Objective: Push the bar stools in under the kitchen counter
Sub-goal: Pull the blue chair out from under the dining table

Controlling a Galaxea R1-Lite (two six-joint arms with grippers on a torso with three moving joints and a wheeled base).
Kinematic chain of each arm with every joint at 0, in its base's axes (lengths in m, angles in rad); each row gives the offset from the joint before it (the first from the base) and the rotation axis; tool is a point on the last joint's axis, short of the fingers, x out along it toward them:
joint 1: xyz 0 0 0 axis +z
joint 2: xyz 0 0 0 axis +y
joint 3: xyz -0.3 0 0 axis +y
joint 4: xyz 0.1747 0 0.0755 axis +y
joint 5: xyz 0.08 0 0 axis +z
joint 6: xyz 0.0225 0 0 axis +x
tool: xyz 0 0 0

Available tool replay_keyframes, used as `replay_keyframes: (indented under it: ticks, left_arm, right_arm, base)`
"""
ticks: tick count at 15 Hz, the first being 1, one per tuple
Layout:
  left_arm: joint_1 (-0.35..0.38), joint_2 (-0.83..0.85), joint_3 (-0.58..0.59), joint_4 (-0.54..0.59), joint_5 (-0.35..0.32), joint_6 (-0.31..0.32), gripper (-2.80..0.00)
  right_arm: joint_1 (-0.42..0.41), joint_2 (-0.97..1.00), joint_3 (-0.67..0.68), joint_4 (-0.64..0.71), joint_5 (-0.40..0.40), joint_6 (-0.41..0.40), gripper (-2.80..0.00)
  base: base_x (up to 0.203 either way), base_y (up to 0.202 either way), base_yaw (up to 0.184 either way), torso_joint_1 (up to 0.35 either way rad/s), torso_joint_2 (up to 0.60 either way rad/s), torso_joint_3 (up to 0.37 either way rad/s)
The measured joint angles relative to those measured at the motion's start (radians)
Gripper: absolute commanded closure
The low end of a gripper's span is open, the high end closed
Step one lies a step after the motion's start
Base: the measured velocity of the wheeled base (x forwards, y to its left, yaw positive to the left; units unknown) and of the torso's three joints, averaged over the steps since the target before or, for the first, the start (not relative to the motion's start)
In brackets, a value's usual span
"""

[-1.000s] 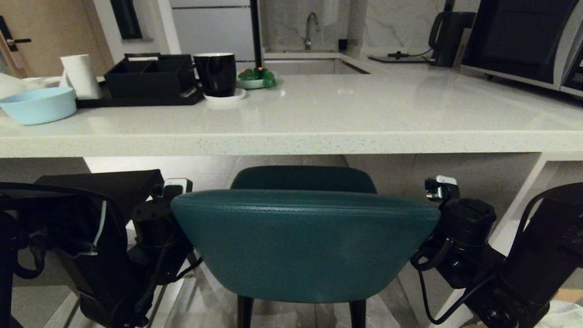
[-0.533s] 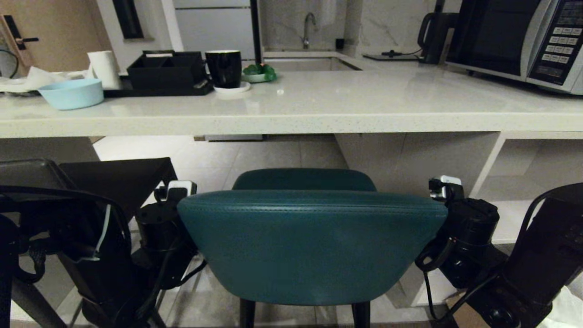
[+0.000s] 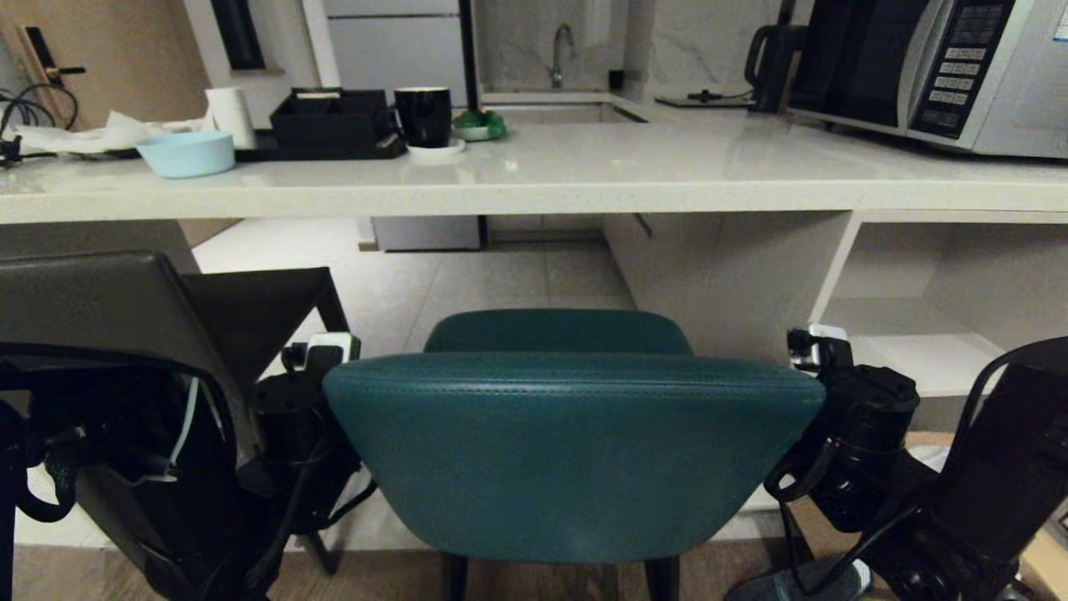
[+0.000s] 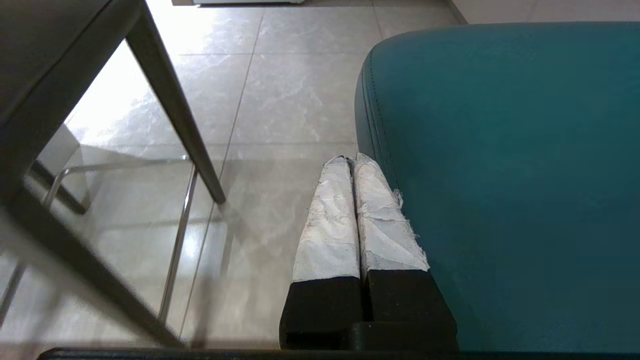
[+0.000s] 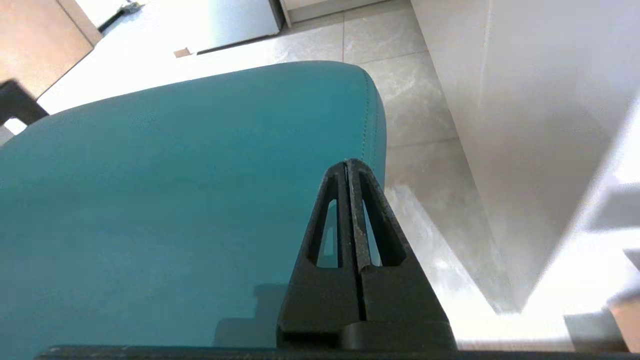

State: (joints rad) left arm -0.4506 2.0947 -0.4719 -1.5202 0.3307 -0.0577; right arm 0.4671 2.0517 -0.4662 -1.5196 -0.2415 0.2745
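Left pincer [image 4: 350, 160] closed beside teal stool [image 3: 567, 451], right pincer [image 5: 348, 162] closed likewise

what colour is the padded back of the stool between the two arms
Teal, with stitched seams along its edges; the stool back shows best in the head view.

We are looking into a home kitchen. A long pale speckled stone kitchen counter [image 3: 584, 179] runs across at twelve o'clock, with a microwave [image 3: 934, 71] and black kettle [image 3: 772, 54] at two o'clock, a sink faucet [image 3: 561, 52] straight beyond, and a blue bowl [image 3: 185, 154], black mug [image 3: 422, 117] and paper roll [image 3: 231, 115] at ten o'clock. Pale floor tiles [image 3: 467, 275] lie below, where a teal bar stool [image 3: 567, 451] stands.
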Motion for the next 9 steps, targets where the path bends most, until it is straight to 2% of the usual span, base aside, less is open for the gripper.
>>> replay_keyframes:
  ticks: [9]
  left_arm:
    - [0.000, -0.006, 0.001, 0.001, -0.001, 0.002, 0.00]
  right_arm:
    - [0.000, -0.010, 0.008, 0.002, 0.001, -0.002, 0.00]
  base:
    - [-0.194, 0.000, -0.003, 0.003, 0.00, 0.001]
